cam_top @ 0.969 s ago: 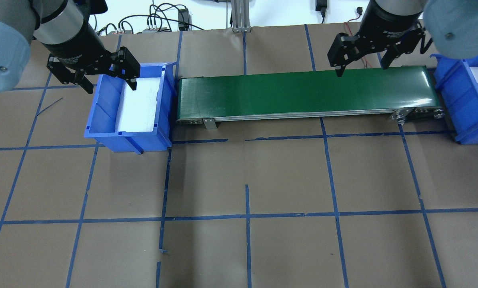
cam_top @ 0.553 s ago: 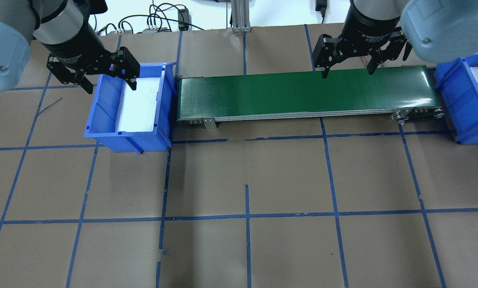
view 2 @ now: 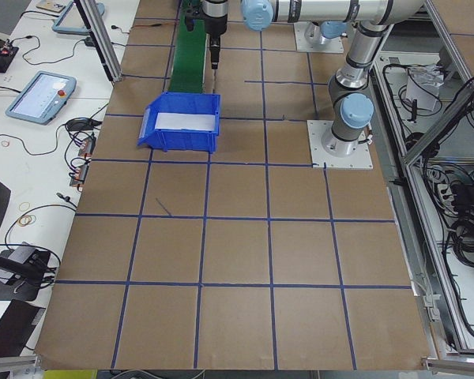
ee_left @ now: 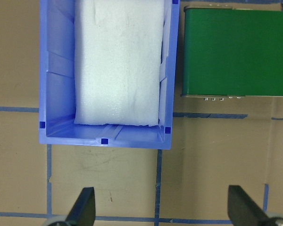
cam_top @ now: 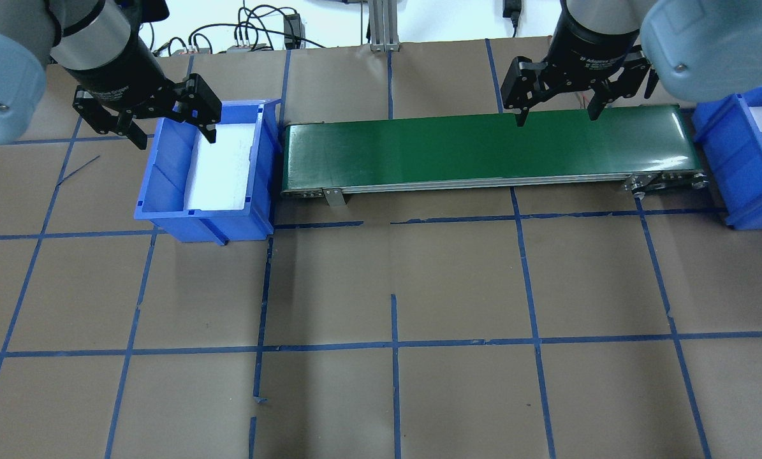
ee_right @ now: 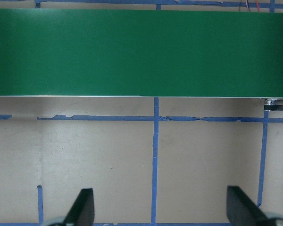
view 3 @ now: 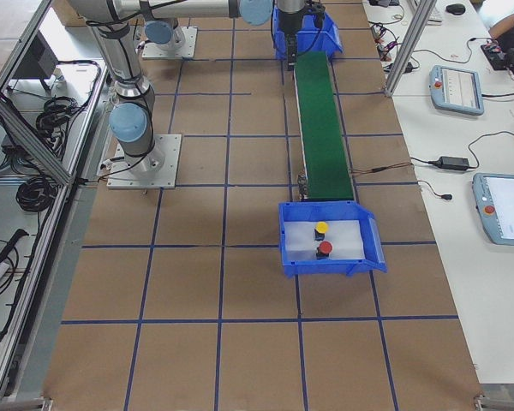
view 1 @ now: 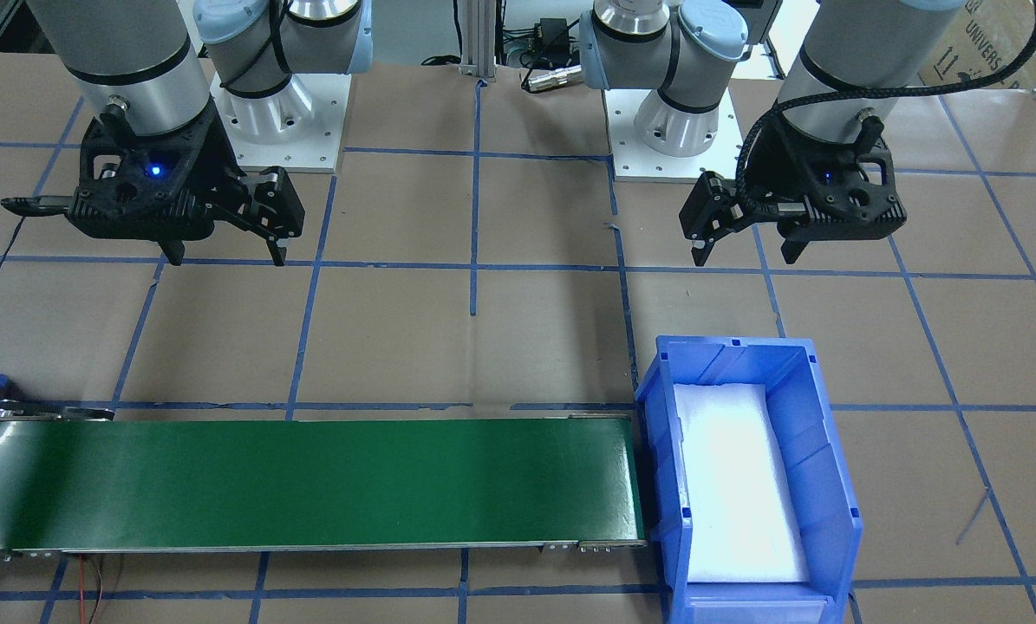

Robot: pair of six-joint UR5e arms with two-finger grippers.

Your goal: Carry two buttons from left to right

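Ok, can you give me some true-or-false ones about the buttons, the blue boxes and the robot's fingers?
1. The red button and the yellow button both sit in the right blue box. True.
2. A button is riding on the green belt. False: no button shows on the belt.
3. The left gripper has its fingers shut on a button. False: its fingers are open and hold nothing.
4. The left blue box holds only white foam. True.
5. The right gripper has its fingers open. True.
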